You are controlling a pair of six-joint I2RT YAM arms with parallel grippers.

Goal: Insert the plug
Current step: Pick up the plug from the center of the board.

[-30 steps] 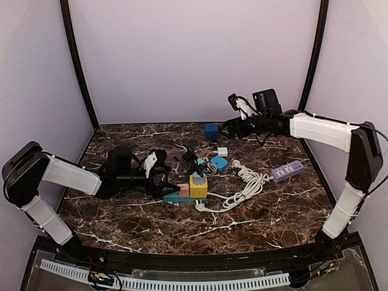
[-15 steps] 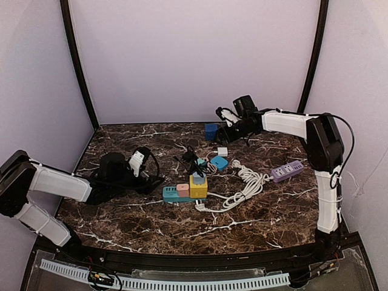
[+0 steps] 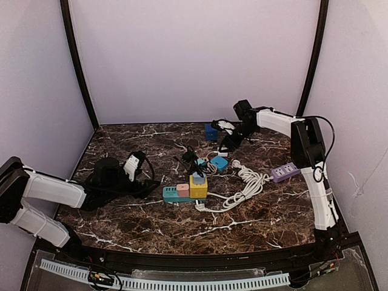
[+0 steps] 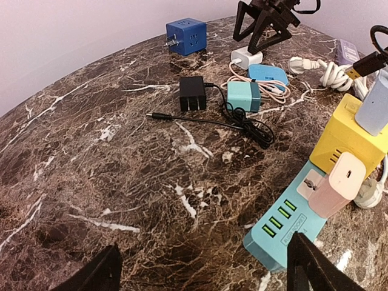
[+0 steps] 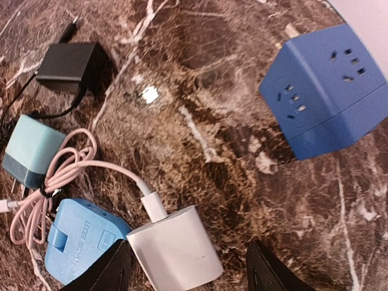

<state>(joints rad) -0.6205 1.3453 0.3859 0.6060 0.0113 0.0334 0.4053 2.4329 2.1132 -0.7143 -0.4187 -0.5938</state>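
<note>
Our right gripper (image 5: 189, 257) stood with its jaws apart astride the white charger (image 5: 173, 242), which we took to be the plug in question. One finger was at either flank, with a gap showing on the side towards the blue cube socket (image 5: 330, 97), so nothing was clamped. The charger lay flat on the marble table (image 5: 200, 109), its pink cable (image 5: 57, 173) looped beside a blue adapter (image 5: 82, 239) and a pale teal charger (image 5: 30, 151). Our left gripper (image 4: 206, 273) hung spread and empty near the teal power strip (image 4: 282, 224), which already carried a pink plug (image 4: 337, 182) and a yellow cube (image 4: 345, 136). We judged the task barely begun: the charger was neither lifted nor seated, so grasping, carrying and pressing it home were all left. Which socket was meant we could not tell.
</note>
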